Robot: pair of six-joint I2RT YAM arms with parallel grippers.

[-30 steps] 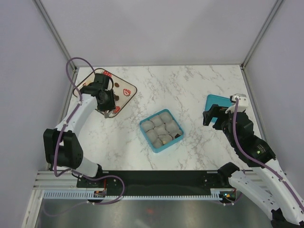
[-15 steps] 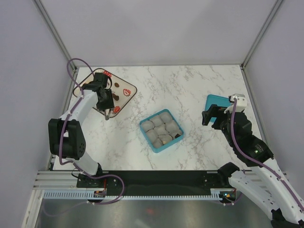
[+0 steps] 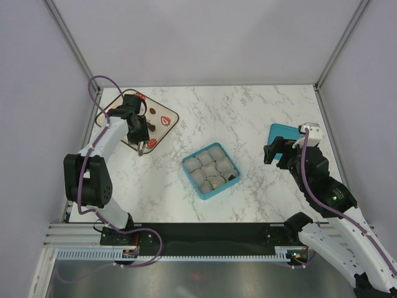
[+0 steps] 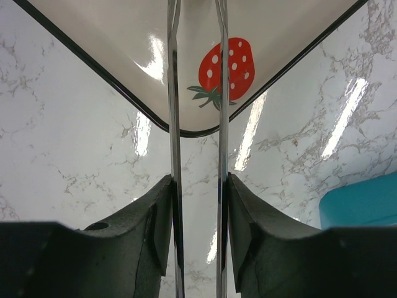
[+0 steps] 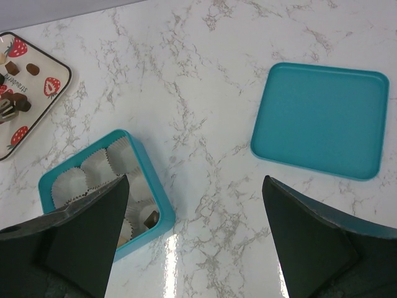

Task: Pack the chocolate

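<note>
Chocolate pieces (image 5: 33, 68) lie on a cream tray (image 3: 158, 130) with strawberry prints at the far left. My left gripper (image 3: 138, 128) hangs over the tray's near corner, shut on a pair of metal tweezers (image 4: 173, 93). Its blades run up between the jaws (image 4: 198, 180) and out of the left wrist view. In the right wrist view the tweezer tips sit by a dark piece (image 5: 18, 103); whether they pinch it I cannot tell. A teal box (image 3: 186, 166) of paper cups holds a dark chocolate (image 5: 151, 218). My right gripper (image 3: 277, 154) is open, with nothing between its fingers.
The box's teal lid (image 3: 284, 133) lies flat at the right, just beyond my right gripper. White walls and metal posts close in the marble table on three sides. The box's corner (image 4: 363, 202) shows at the right of the left wrist view.
The left arm's elbow has barely moved, and its gripper and the tweezers stay over the tray's near corner. The right gripper has barely shifted.
</note>
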